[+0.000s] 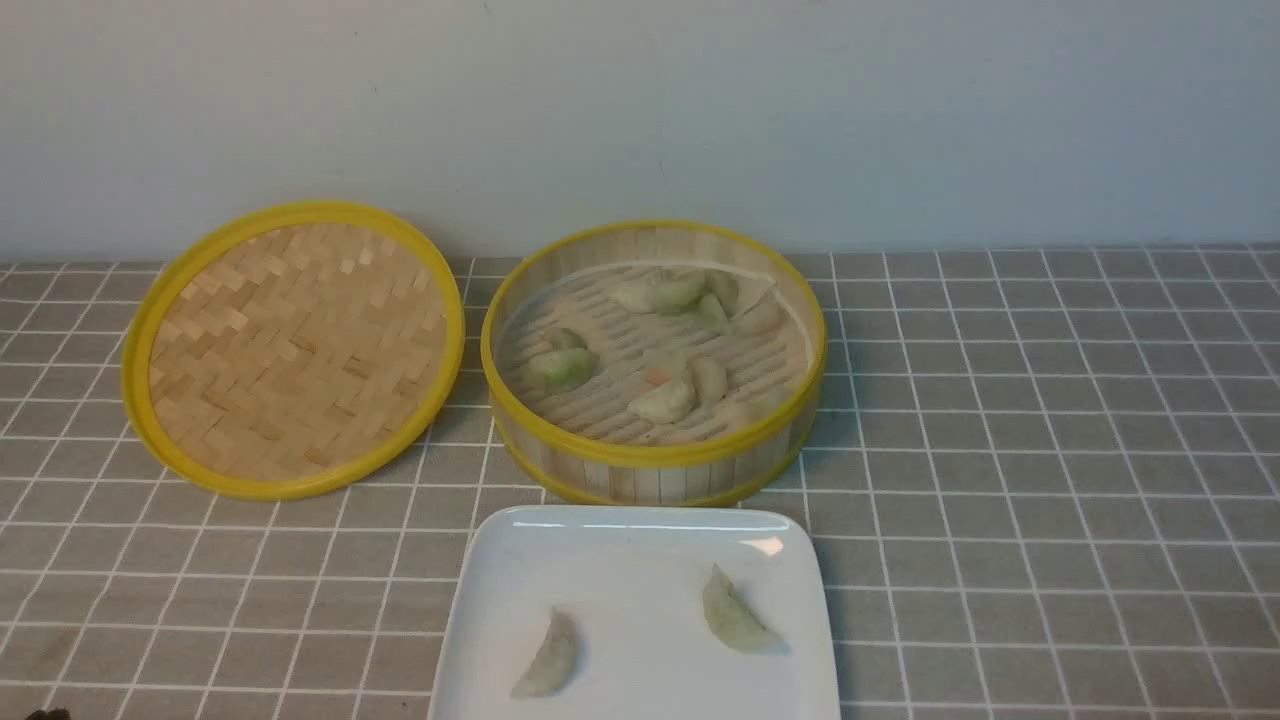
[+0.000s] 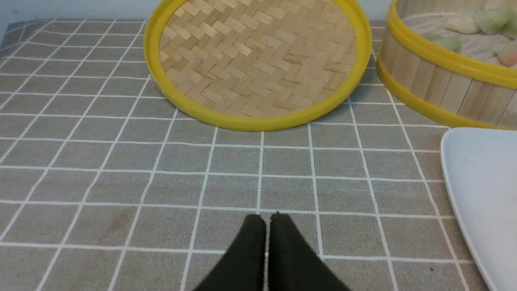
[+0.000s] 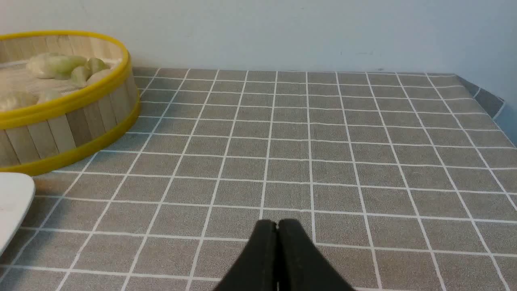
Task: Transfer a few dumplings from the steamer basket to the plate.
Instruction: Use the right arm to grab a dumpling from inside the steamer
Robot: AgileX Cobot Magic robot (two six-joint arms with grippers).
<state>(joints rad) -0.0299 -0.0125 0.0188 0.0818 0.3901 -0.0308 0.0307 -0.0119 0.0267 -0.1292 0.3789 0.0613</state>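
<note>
While both end effectors [image 2: 267, 218] [image 3: 277, 223] pinch closed, plate [image 1: 620, 560] with two dumplings [image 1: 737, 625], steamer basket [image 1: 650, 472] with more.

Lid [image 1: 295, 350] left of steamer basket [image 1: 655, 480]; plate [image 1: 640, 570] in front, two dumplings [image 1: 548, 655] on it.

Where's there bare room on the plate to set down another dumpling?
Bare: the far half of the plate, between the steamer basket and the left dumpling and right dumpling, plus the gap between them. Crowded: the basket.

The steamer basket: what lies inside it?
Inside the steamer basket, several pale and greenish dumplings lie on the slatted floor. Its near wall covers the front strip of floor.
</note>
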